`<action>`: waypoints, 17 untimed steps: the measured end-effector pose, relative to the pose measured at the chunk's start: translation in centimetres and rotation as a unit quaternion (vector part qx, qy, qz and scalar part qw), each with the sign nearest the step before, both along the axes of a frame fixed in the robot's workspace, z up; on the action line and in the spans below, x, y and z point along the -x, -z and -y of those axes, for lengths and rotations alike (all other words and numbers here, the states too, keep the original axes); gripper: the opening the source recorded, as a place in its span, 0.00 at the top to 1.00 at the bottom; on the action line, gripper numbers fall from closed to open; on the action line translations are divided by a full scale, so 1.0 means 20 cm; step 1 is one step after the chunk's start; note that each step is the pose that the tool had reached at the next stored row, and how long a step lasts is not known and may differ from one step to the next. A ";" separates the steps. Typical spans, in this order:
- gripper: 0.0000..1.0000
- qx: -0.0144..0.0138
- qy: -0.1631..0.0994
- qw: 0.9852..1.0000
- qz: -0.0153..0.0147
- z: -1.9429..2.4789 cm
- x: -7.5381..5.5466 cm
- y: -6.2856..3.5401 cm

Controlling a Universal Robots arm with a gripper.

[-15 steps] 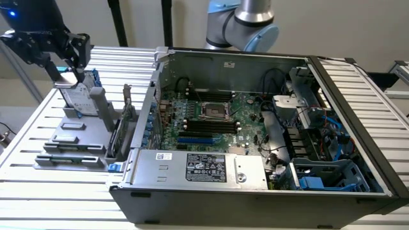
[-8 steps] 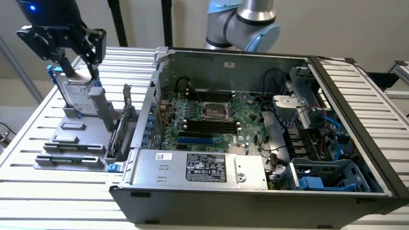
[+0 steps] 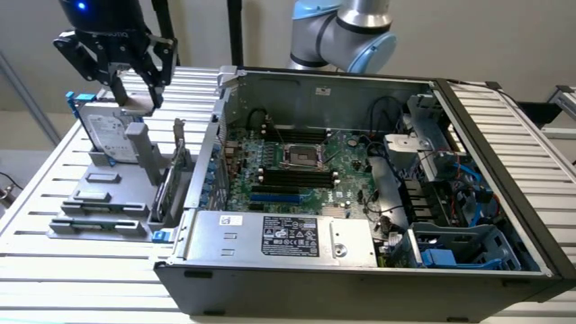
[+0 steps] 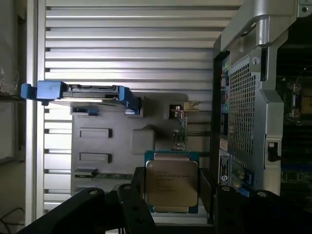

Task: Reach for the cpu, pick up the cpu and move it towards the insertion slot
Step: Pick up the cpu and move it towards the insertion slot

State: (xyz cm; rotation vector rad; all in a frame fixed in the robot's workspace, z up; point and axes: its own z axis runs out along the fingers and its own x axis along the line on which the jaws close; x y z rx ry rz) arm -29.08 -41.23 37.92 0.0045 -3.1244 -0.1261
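Gripper (image 3: pixel 139 96) was clamped on the cpu (image 3: pixel 137 102), one dark finger on each of two opposite edges. In the wrist view the gripper (image 4: pixel 171 191) had the cpu (image 4: pixel 171 181) seated flat between its fingers (image 4: pixel 138 191), silver-grey top with faint print facing the camera.

The cpu hung in the air at the exterior view's left, above the grey fixture tray (image 3: pixel 99 202) and outside the computer case (image 3: pixel 360 283). Just beside and below it, a hard drive (image 3: pixel 108 135) with blue rails stood on edge in the tray. From the wrist, the same hard drive (image 4: pixel 80 91) sat across the far end of the fixture tray (image 4: pixel 122 141), with empty rectangular pockets nearer the cpu.

The insertion slot (image 3: pixel 303 156) sat on the motherboard inside the open case, well apart from the cpu, toward the exterior view's right. It showed a shiny frame and a dark centre. Long black memory slots (image 3: pixel 293 179) lay next to it, and a boxy power supply (image 3: pixel 279 236) was at the case's near side. Case and tray rested on a slatted white table (image 3: pixel 54 270). The perforated wall of the case (image 4: pixel 243 112) was near the cpu in the wrist view.
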 end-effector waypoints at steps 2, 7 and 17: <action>0.46 -0.001 0.000 1.000 0.000 0.000 -0.04 -0.003; 0.46 -0.003 0.000 1.000 0.000 0.000 -0.16 -0.011; 0.46 -0.006 0.000 1.000 0.000 0.000 -0.39 -0.020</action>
